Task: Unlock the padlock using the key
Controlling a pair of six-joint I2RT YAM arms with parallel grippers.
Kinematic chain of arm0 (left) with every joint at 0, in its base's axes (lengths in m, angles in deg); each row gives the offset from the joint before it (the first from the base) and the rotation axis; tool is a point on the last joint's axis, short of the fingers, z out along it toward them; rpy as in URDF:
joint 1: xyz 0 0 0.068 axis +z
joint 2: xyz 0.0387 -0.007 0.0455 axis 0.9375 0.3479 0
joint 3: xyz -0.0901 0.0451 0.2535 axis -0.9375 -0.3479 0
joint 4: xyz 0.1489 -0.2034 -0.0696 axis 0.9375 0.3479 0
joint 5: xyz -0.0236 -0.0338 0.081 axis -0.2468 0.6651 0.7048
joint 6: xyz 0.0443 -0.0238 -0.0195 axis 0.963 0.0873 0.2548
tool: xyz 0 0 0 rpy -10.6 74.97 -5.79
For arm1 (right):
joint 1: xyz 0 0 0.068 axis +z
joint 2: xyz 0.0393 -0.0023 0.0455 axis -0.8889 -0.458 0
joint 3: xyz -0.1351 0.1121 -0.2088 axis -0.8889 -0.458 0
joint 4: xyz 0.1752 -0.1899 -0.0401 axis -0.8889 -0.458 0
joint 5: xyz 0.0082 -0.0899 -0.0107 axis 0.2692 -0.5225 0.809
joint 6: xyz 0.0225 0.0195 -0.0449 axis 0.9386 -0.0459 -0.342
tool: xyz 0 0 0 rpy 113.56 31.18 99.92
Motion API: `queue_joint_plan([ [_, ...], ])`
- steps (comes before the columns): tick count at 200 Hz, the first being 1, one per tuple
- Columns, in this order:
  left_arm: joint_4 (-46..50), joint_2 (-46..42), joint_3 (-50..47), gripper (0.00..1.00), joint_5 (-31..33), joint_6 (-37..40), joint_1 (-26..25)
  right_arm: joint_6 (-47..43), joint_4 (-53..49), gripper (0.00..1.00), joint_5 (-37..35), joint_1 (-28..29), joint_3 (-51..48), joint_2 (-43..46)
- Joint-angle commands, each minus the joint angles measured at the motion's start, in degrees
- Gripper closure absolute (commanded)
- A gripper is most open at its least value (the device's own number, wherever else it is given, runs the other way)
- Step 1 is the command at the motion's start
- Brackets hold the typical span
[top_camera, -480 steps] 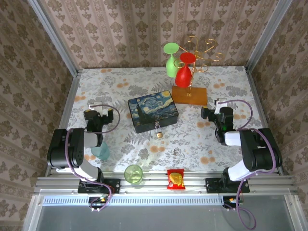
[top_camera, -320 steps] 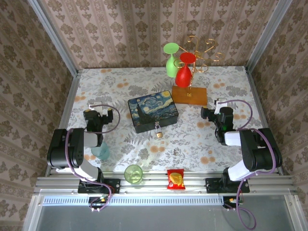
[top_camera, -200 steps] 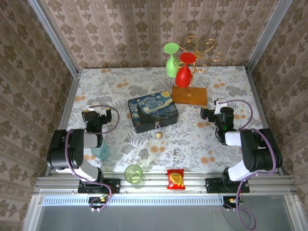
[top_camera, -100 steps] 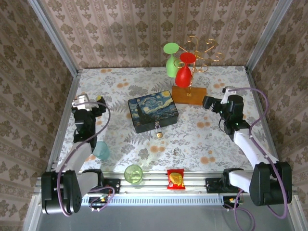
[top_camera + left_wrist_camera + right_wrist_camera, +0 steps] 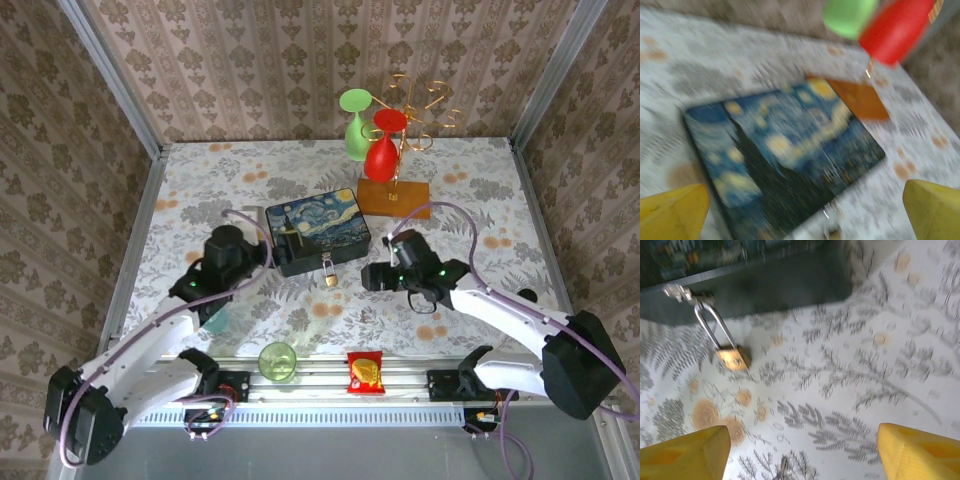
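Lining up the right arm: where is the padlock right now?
In the top view the padlock is hooked to the near side of the painted box, around the middle, just left of the right gripper.

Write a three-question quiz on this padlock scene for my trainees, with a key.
1. True or false: the shackle of the padlock passes through the latch of the box.
2. Which lies at the near edge of the table? A) red packet B) blue mug C) scissors
3. Fill in: the left gripper and right gripper both stand ____.
Key: 1 true; 2 A; 3 open.
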Motion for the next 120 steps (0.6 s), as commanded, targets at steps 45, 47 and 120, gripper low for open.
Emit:
queue_joint_plan([
  [45, 2.8, -0.6, -0.3, 0.00, 1.9, -11.5, -13.3, 12.7, -0.2, 0.34, -11.4, 13.8, -2.7, -6.6],
  [47, 2.4, -0.5, -0.5, 0.00, 1.8, -11.9, -13.5, 12.7, -0.2, 0.34, -11.4, 14.1, -2.7, -6.9],
  [120, 1.8, -2.4, -2.5, 0.00, 1.9, -13.2, -14.7, 15.4, 0.3, 0.52, -14.0, 23.4, 2.0, -17.7],
])
